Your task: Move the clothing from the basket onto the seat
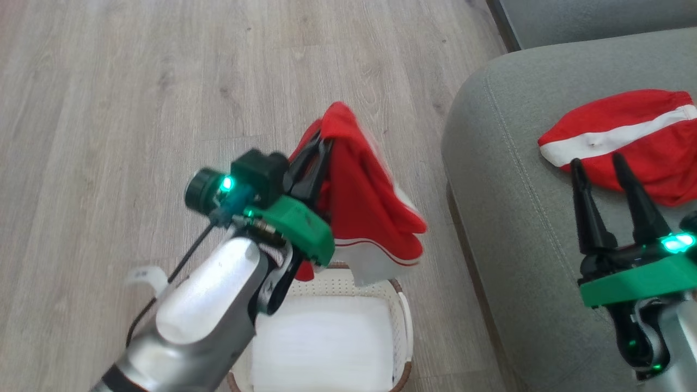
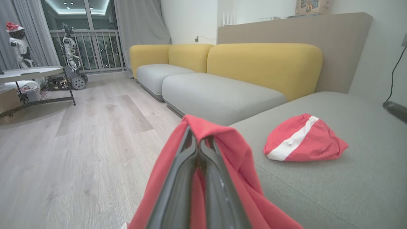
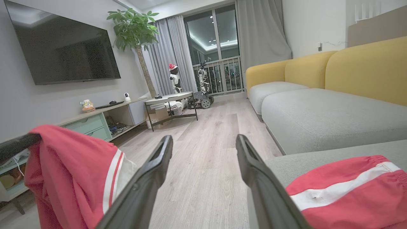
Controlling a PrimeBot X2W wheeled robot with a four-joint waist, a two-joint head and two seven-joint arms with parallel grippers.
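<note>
Left claw (image 1: 320,144) pinching red garment (image 1: 370,218) above basket (image 1: 402,318); right claw (image 1: 596,161) spread.

No writing can be read.
The box (image 2: 313,7) on top of the partition (image 2: 286,28) carries coloured printing that is too small to make out. The small dark mark on the white band of the red garment (image 3: 349,210) lying on the seat (image 3: 305,160) is blurred and shows no letters.
</note>
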